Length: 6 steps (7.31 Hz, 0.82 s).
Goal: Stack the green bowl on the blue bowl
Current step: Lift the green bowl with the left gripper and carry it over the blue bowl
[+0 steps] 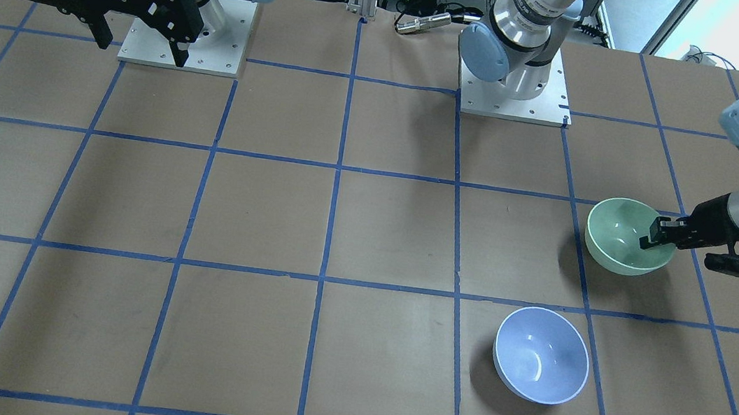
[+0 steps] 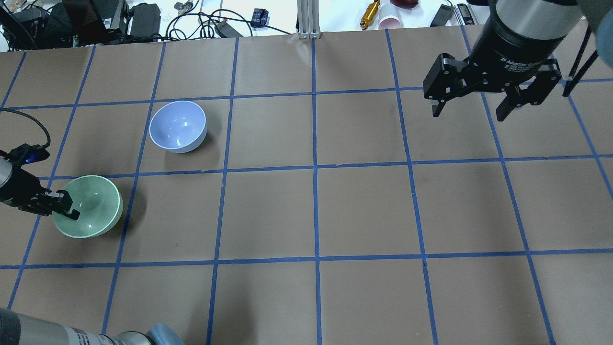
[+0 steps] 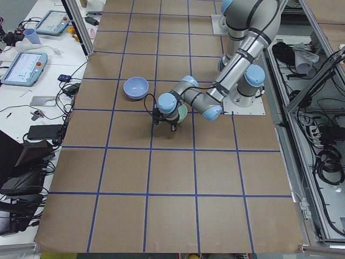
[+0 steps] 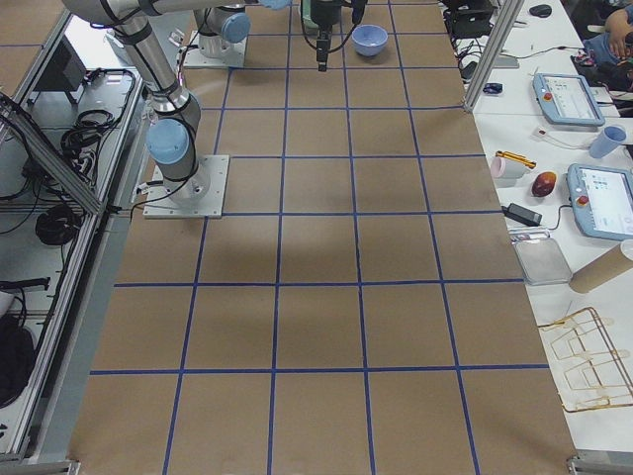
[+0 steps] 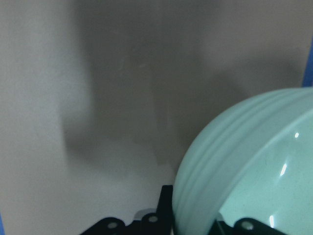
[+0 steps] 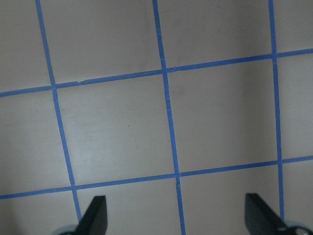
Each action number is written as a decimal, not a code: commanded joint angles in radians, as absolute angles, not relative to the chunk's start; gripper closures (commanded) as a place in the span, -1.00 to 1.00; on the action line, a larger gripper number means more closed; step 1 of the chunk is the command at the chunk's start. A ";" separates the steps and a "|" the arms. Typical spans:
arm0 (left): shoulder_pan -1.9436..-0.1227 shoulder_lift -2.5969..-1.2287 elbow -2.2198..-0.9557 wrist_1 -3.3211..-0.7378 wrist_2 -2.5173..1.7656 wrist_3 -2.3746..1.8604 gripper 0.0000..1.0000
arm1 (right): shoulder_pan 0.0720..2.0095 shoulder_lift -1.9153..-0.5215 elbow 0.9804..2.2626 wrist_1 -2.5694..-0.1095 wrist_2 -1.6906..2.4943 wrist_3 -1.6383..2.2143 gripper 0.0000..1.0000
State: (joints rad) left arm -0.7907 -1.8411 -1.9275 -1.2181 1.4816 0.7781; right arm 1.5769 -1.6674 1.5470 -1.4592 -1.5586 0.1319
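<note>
The green bowl (image 1: 623, 239) sits about one grid square from the blue bowl (image 1: 540, 355), on my left side of the table. My left gripper (image 1: 652, 239) is shut on the green bowl's rim, with one finger inside and one outside. In the overhead view the green bowl (image 2: 91, 207) is held at its left rim by the left gripper (image 2: 70, 207), and the blue bowl (image 2: 177, 126) stands empty farther out. The left wrist view shows the green bowl (image 5: 254, 181) close up and tilted. My right gripper (image 2: 479, 108) is open, empty, and high over the right side of the table.
The brown table (image 2: 316, 211) is marked with a blue tape grid. The arm bases (image 1: 186, 33) stand on white plates at the robot's edge. Cables and small items (image 2: 143, 19) lie beyond the far edge. The right wrist view shows bare table (image 6: 122, 122) only.
</note>
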 commanded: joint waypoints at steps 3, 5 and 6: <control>-0.862 -1.865 -1.656 -1.425 1.385 0.755 1.00 | 1.577 -1.667 1.548 -1.460 -1.559 0.132 -1.00; -0.912 -1.888 -1.596 -1.427 1.381 0.729 1.00 | 1.577 -1.667 1.546 -1.460 -1.559 0.132 -1.00; -0.946 -1.900 -1.589 -1.427 1.352 0.662 1.00 | 1.577 -1.667 1.546 -1.460 -1.559 0.132 -1.00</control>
State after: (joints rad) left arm -0.9073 -1.8848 -1.6106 -1.4257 1.3760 0.7218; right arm 1.5769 -1.6674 1.5469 -1.4603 -1.5585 0.1319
